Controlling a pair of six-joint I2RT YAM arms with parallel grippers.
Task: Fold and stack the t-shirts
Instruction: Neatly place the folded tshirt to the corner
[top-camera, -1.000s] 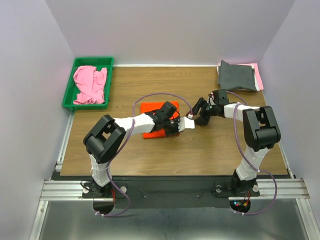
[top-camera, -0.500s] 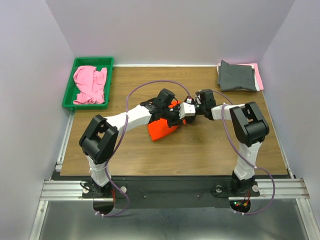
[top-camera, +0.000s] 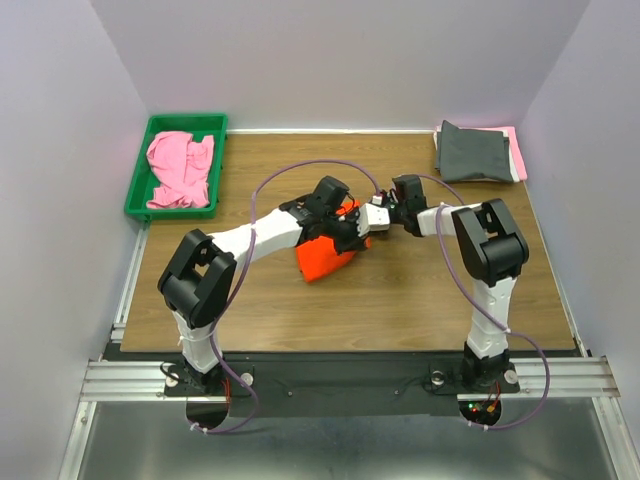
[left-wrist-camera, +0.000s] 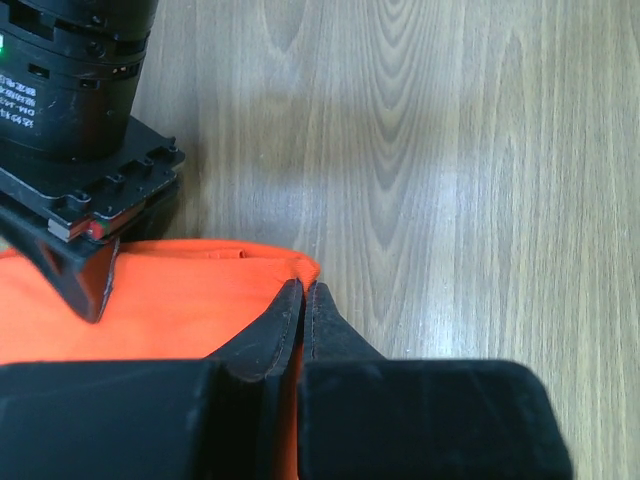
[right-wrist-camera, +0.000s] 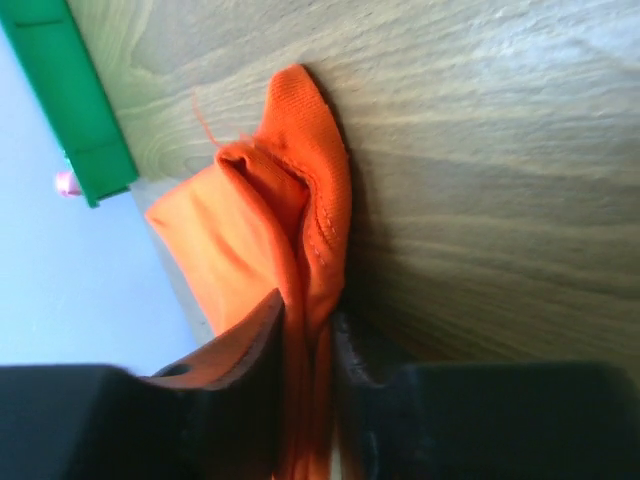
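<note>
A bright orange t-shirt (top-camera: 322, 258), folded small, lies mid-table with its far edge raised. My left gripper (top-camera: 350, 234) is shut on that edge, the cloth (left-wrist-camera: 150, 300) pinched between its tips (left-wrist-camera: 303, 292). My right gripper (top-camera: 374, 216) is shut on the same shirt from the right, with bunched orange cloth (right-wrist-camera: 300, 180) between its jaws (right-wrist-camera: 308, 312). In the left wrist view one of its fingers (left-wrist-camera: 82, 272) presses into the shirt. A crumpled pink t-shirt (top-camera: 180, 168) fills the tray. A folded dark grey t-shirt (top-camera: 476, 152) lies on a pink one (top-camera: 517, 150) at the back right.
The green plastic tray (top-camera: 138, 185) stands at the back left corner, and its rim (right-wrist-camera: 75, 100) shows in the right wrist view. Both arms cross over the middle of the wooden table (top-camera: 400, 300). Purple walls close in the left, far and right sides.
My right gripper has moved left to the orange shirt and shut on it. The left gripper has lifted the shirt's edge, and the shirt has shifted and tilted.
</note>
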